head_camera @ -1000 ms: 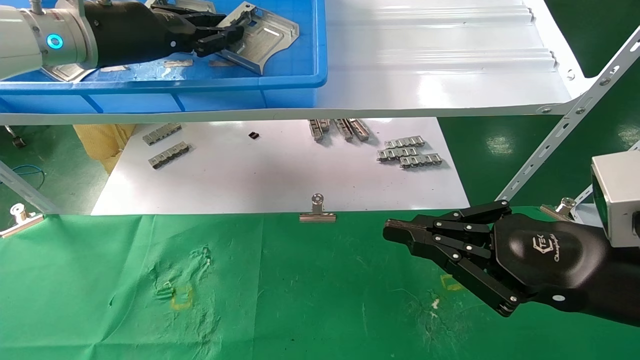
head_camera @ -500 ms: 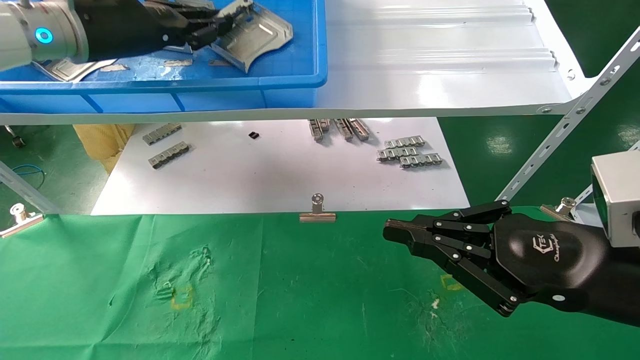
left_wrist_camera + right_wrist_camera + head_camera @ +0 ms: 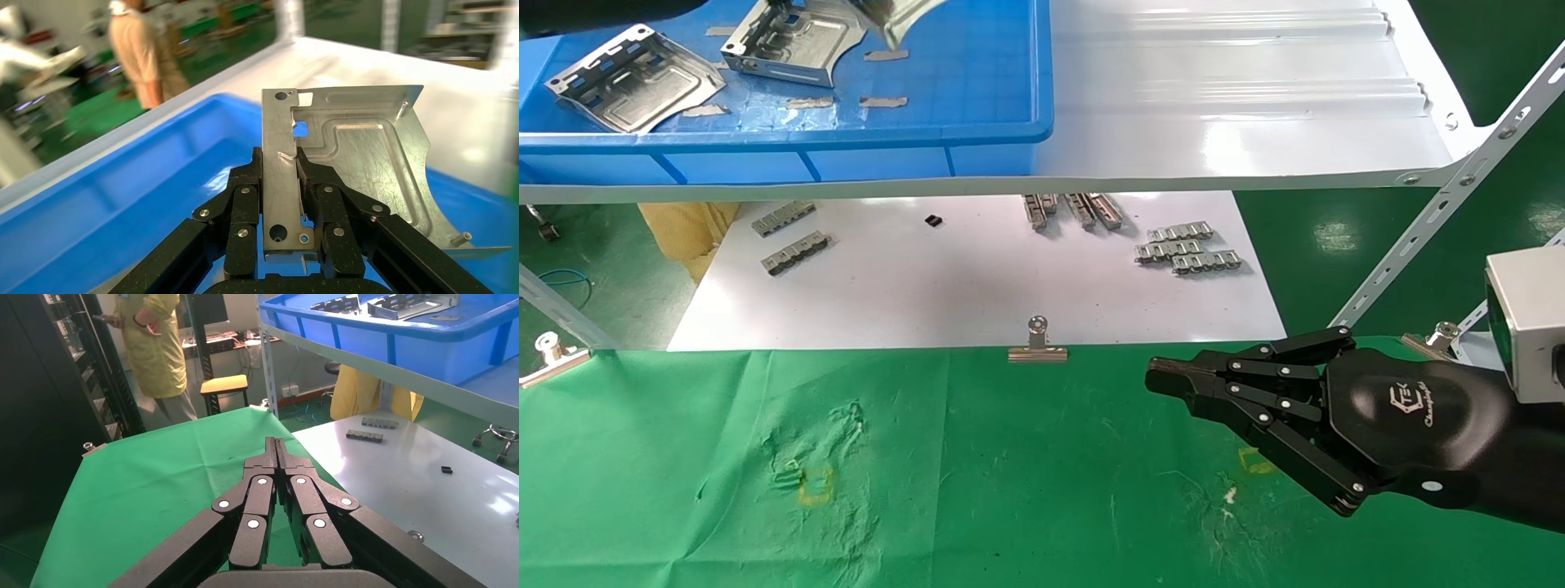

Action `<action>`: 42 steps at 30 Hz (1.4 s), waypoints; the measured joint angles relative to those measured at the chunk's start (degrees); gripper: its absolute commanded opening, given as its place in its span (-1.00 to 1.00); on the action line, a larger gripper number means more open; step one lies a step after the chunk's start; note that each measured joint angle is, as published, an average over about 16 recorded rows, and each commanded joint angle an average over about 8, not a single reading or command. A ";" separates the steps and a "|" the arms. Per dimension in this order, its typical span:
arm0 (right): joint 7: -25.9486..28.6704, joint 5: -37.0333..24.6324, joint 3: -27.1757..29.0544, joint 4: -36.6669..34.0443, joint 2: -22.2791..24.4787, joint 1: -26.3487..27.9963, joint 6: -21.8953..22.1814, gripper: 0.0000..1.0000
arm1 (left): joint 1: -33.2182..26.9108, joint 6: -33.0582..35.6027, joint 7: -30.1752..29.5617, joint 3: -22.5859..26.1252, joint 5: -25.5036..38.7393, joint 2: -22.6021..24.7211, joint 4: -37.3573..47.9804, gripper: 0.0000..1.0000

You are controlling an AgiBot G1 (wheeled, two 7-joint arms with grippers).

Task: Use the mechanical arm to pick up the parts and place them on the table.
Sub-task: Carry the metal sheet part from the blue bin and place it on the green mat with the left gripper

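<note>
left mechanical arm (image 3: 283,202) pinching a sheet-metal bracket (image 3: 343,165) above the blue bin (image 3: 110,202); right mechanical arm (image 3: 1173,380) hovering over the green table (image 3: 977,490), fingers pressed together, holding nothing

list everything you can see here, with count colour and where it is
parts: three, silvery; two lie in the bin, one held above it
bin: one, blue, on the shelf
shelf: one, glossy white, above the sheet
sheet: one, white, beyond the table
segmented strips: several, silver, on the sheet
binder clips: three, silver, along the table's far edge
table: one, green cloth
left mechanical arm: black, fingers shut on a part's flange over the bin
right mechanical arm: black, fingers together, empty, over the table
</note>
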 measured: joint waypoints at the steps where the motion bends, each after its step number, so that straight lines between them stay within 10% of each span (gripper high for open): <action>1: 0.00 0.00 0.00 0.00 0.00 0.00 0.00 -1.00 | 0.13 1.94 0.56 -0.10 -0.25 -0.70 -0.44 -1.00; 11: 0.00 0.00 0.00 0.00 0.00 0.00 0.00 -1.00 | 5.00 14.28 5.20 0.71 -4.58 -7.75 -10.14 -1.00; 26: 0.00 0.00 0.00 0.00 0.00 0.00 0.00 -1.00 | 20.19 14.71 6.36 11.56 -18.18 -23.09 -39.68 -1.00; 42: 0.00 0.00 0.00 0.00 0.00 0.00 0.00 -1.00 | 23.32 12.42 14.22 27.68 -10.58 -26.32 -41.93 -1.00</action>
